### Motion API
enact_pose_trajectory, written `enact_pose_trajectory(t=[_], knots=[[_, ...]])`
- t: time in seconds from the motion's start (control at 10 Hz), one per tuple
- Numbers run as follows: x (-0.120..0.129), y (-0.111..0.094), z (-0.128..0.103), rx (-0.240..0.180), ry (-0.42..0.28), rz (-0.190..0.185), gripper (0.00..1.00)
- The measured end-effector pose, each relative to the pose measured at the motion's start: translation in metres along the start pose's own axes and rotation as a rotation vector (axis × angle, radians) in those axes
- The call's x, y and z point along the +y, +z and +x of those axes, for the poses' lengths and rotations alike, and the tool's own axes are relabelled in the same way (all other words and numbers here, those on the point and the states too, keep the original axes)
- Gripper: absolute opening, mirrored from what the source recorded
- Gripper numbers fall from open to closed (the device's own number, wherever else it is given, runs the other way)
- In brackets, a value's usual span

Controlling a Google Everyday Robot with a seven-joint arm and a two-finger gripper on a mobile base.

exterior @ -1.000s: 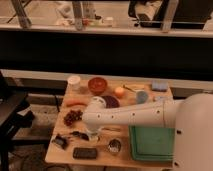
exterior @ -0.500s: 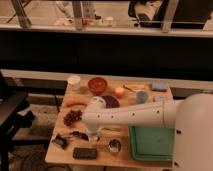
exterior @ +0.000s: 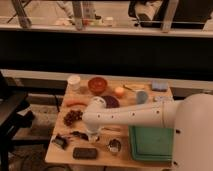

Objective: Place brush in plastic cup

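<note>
The robot's thick white arm [exterior: 132, 116] reaches from the right of the picture across a light wooden table [exterior: 107, 159], and at its end the gripper [exterior: 93, 136] points down at the front-left part of the tabletop. It sits in the shadow under the wrist, so it cannot be told whether it is released, clenched or grasping anything. The slim dark brush with a long handle [exterior: 79, 134] lies flat on the wood just beside the gripper, on its left in the picture; whether the two touch cannot be told. The brush is well apart from the round white plastic cup [exterior: 74, 81], which stands upright near the table's back-left corner. Next to that cup is a reddish-brown bowl [exterior: 97, 84], then a small orange fruit [exterior: 119, 91] and a pale blue cup [exterior: 142, 96] further right, with a flat blue sponge [exterior: 160, 86] near the back-right corner. A dark purple plate [exterior: 111, 101] shows just behind the arm. An orange carrot-like piece [exterior: 76, 103] and a bunch of dark red grapes [exterior: 73, 117] lie on the left side. Along the front edge are a small black object [exterior: 61, 141], a flat black rectangular block [exterior: 85, 153] and a small metal cup-like utensil [exterior: 114, 146]. A green rectangular tray [exterior: 150, 144] fills the front-right part.
</note>
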Motion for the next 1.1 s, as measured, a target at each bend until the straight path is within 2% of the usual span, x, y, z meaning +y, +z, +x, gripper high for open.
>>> enact_pose_trajectory(t=[0.3,0.7,1.1], knots=[[-0.001,0.002,0.0,-0.004,-0.003,-0.001,0.38],[-0.005,0.001,0.0,-0.011,-0.002,0.006,0.06],[-0.011,-0.01,0.004,-0.019,0.012,0.022,0.06]])
